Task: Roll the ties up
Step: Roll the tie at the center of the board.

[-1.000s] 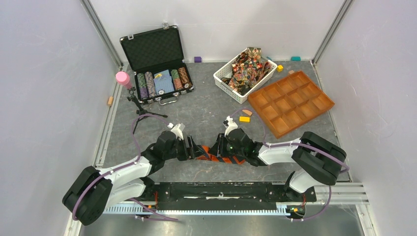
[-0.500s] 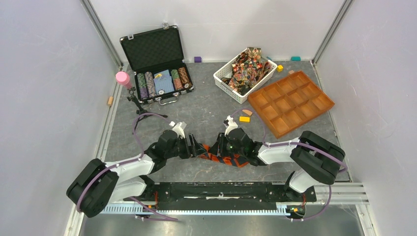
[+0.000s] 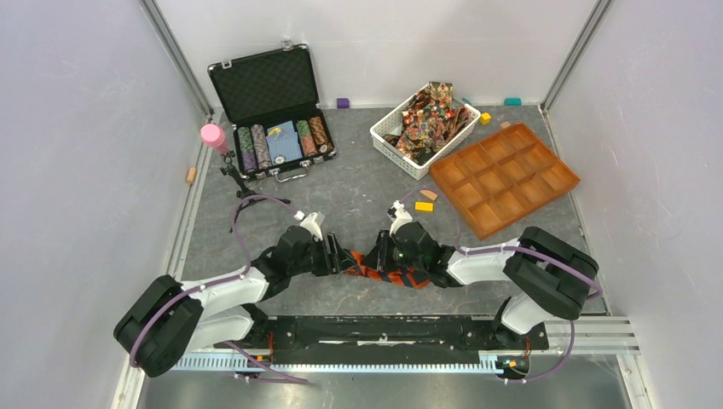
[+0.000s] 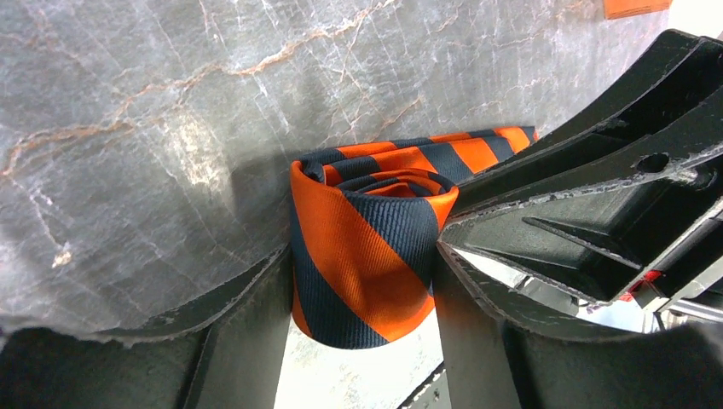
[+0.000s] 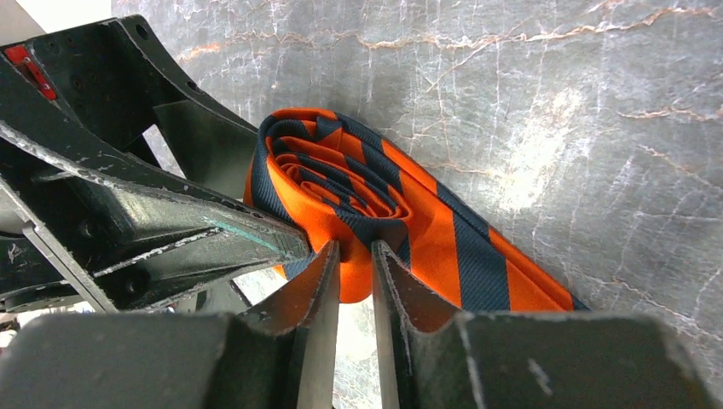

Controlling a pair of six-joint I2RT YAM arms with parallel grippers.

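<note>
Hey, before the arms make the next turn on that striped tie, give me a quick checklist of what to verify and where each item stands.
1. Left gripper closing on both sides of the striped tie roll: ok.
2. Right gripper pinching the roll's edge: ok.
3. Spiral intact: ok, though squashed oval.
4. Loose tail lying flat on the table: ok.
5. Length left to roll: cannot tell, hidden under the right arm.

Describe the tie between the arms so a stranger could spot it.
On the grey table, look near the front edge, between the left pincer and right pincer. The tie there is partly rolled, with broad orange and navy stripes; the other ties, in the white basket, are busy multicolour.
</note>
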